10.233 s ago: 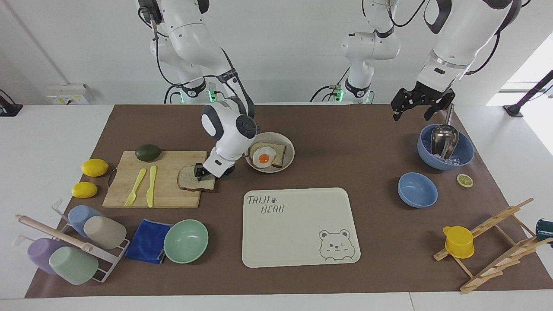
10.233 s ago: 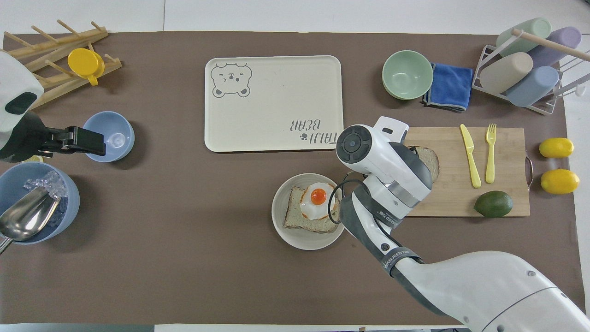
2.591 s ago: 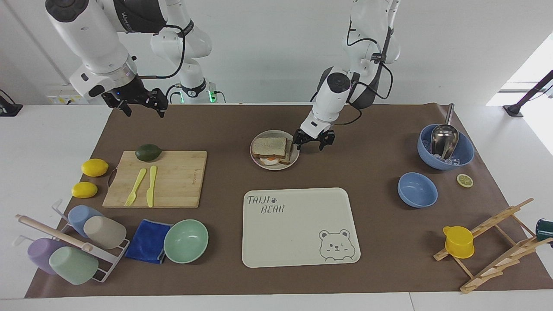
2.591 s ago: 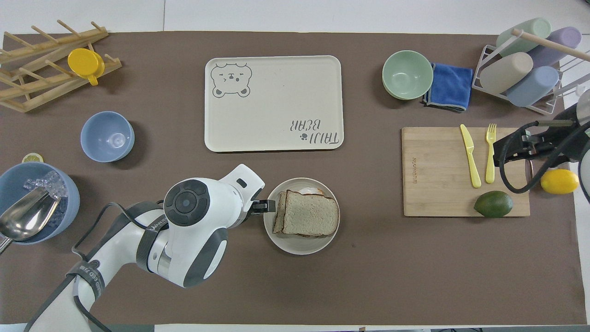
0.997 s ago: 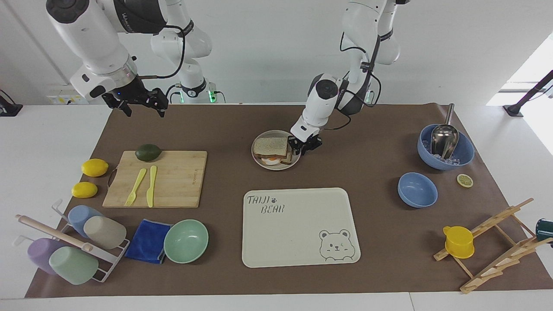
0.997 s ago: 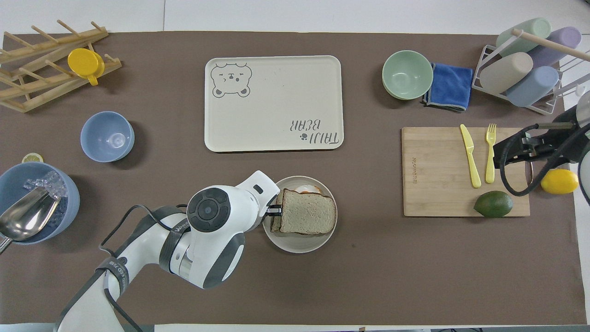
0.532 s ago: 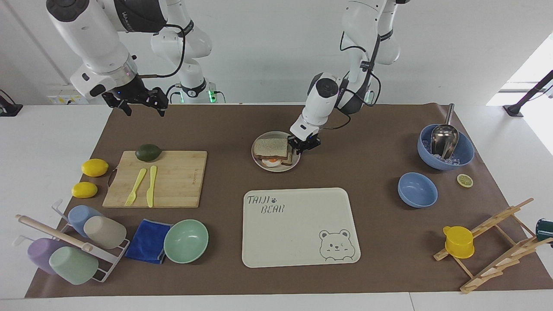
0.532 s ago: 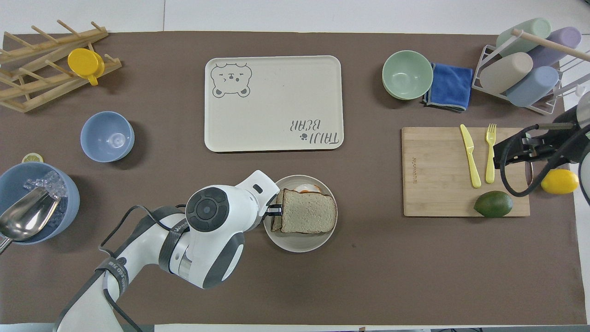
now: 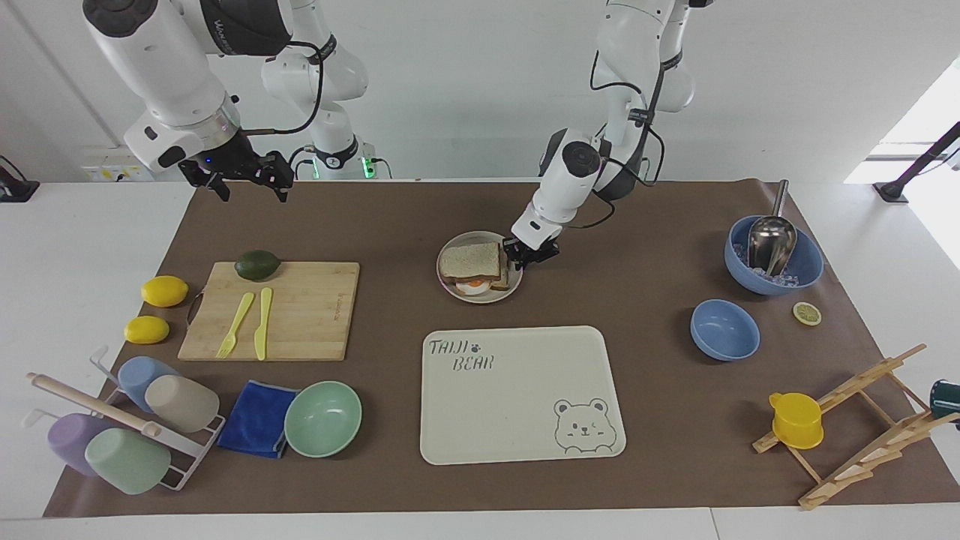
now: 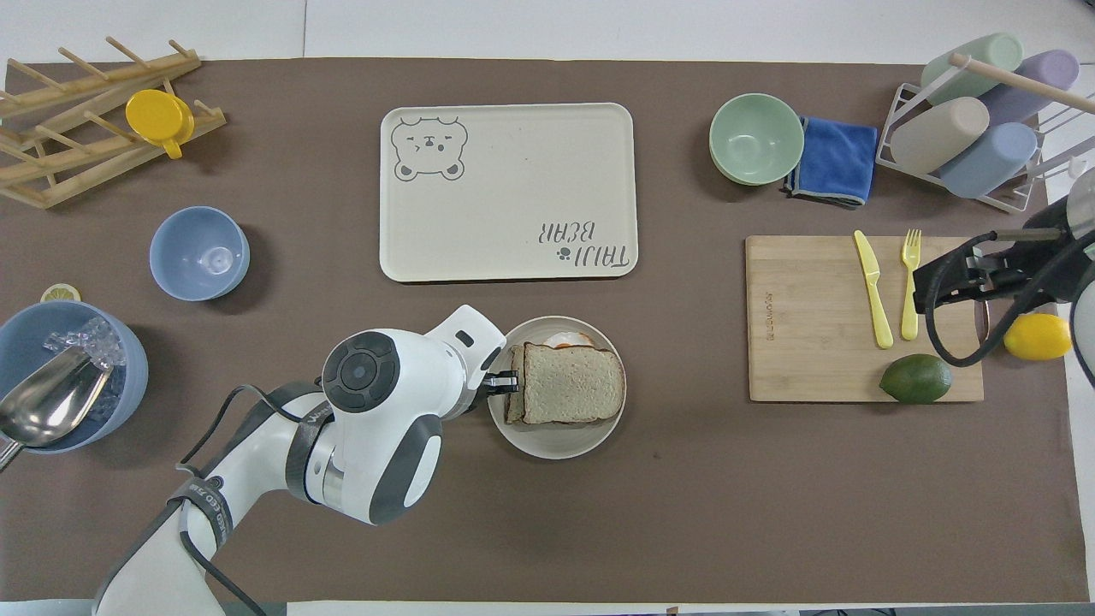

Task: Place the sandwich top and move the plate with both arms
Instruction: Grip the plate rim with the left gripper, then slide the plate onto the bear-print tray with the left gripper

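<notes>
The beige plate (image 9: 480, 298) (image 10: 556, 452) sits mid-table between the robots and the bear tray. On it lies the sandwich top (image 9: 470, 259) (image 10: 571, 383), a brown-crusted slice, flat on the lower slice. A bit of fried egg (image 9: 472, 283) peeks out. My left gripper (image 9: 518, 257) (image 10: 506, 385) is shut on the plate's rim, on the side toward the left arm's end. My right gripper (image 9: 236, 180) (image 10: 949, 287) hangs open and empty, high over the right arm's end by the cutting board.
The cream bear tray (image 9: 517, 405) (image 10: 513, 214) lies just farther out than the plate. A cutting board (image 9: 300, 307) holds a fork, knife and avocado. A mint bowl (image 9: 322, 418) and blue bowls (image 9: 724, 328) stand toward the table's ends.
With the left gripper shut on its rim, the plate and sandwich have shifted slightly away from the robots, toward the tray. The right arm has risen and moved away from the plate.
</notes>
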Robot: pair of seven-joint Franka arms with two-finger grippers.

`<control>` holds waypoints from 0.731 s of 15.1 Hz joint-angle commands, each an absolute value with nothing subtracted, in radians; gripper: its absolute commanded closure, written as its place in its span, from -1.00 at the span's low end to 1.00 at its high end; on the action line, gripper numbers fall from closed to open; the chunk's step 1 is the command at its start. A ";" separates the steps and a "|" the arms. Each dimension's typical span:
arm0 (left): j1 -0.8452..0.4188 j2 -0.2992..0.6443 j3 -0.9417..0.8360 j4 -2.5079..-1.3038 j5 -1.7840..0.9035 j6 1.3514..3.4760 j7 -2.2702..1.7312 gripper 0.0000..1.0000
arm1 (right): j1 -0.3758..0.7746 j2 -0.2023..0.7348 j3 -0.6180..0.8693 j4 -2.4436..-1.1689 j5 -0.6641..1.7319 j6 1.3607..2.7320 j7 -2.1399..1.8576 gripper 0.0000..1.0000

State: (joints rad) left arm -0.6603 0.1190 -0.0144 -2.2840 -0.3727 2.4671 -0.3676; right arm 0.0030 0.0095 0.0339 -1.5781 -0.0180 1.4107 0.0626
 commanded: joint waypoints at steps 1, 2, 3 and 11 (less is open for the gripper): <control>-0.653 0.141 -0.011 -2.244 -0.413 2.431 -0.330 1.00 | -0.014 -0.012 0.038 -1.603 0.002 1.417 0.032 -1.00; -0.652 0.137 -0.009 -2.241 -0.413 2.425 -0.330 1.00 | -0.014 -0.012 0.038 -1.603 0.002 1.419 0.034 -1.00; -0.647 0.135 -0.006 -2.229 -0.413 2.405 -0.330 1.00 | -0.012 -0.012 0.038 -1.603 0.002 1.417 0.034 -1.00; -0.588 0.101 -0.005 -2.143 -0.413 2.278 -0.325 1.00 | -0.012 -0.012 0.038 -1.603 0.002 1.419 0.034 -1.00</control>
State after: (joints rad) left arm -0.6067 0.1180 -0.0048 -2.1727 -0.3915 2.3336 -0.3495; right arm 0.0023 0.0094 0.0332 -1.5782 -0.0180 1.4107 0.0626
